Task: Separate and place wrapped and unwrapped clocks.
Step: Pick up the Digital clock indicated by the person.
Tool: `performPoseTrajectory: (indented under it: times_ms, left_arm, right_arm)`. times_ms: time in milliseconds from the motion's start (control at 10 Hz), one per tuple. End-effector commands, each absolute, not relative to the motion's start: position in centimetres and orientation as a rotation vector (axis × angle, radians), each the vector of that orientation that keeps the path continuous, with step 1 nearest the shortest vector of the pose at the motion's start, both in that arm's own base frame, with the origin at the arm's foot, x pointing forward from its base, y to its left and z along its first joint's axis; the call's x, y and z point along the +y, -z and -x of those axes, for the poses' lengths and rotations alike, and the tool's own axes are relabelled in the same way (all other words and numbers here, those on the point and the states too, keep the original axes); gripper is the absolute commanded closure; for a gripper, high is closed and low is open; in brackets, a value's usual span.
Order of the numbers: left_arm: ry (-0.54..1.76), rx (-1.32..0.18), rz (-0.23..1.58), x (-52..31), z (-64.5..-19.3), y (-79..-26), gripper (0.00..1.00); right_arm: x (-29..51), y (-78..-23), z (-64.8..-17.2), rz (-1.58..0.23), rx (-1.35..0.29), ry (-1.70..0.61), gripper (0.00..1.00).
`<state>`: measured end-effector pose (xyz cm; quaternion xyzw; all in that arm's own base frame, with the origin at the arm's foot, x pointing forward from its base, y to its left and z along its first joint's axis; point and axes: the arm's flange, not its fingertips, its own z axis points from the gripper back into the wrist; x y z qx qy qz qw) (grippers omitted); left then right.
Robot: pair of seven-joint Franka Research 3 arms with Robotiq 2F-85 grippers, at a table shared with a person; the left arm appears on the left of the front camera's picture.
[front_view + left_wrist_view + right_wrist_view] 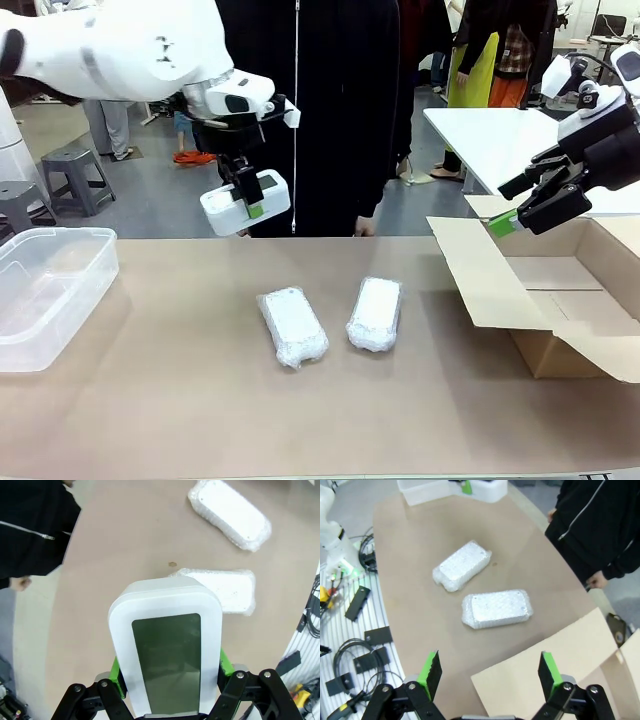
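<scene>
**Bare clock lifted, two wrapped clocks on tabletop**

Left fingers [116, 674] clamp the bare white clock [167, 640] across its long edges near the middle, lifted clear of the tabletop [150, 420]. Right fingers [431, 672] are spread wide and empty by the cardboard box [560, 300]. First wrapped clock [293, 326] and second wrapped clock [375, 313] lie mid-tabletop, near each other, not touching. Probably light, rigid shells. The film looks crinkly and slippery, so pinch across the narrow width at mid-length.

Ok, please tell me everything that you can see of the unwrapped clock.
The unwrapped clock is a white plastic-looking rectangle with rounded corners and a dark grey screen on one face, bare of film. The left claw is shut on its long sides, green pads against them, holding it in the air above the table.
</scene>
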<state>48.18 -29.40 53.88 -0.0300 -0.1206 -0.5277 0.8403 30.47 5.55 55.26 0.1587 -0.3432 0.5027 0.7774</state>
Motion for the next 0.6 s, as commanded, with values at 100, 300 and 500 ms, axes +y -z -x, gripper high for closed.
performPoseTrajectory:
  times_ms: [100,300,500]
  left_arm:
    - [1.149,-0.395,0.012,-27.1,-42.8,-53.6,0.58]
    - [1.124,-0.344,0.011,-28.1,-44.0,-54.9,0.58]
    - [1.124,-0.344,0.011,-28.1,-44.0,-54.9,0.58]
  right_arm:
    - [5.5,-55.1,-30.6,-0.372,-0.749,-1.097,0.0]
    - [5.5,-55.1,-30.6,-0.372,-0.749,-1.097,0.0]
    - [5.5,-55.1,-30.6,-0.372,-0.749,-1.097,0.0]
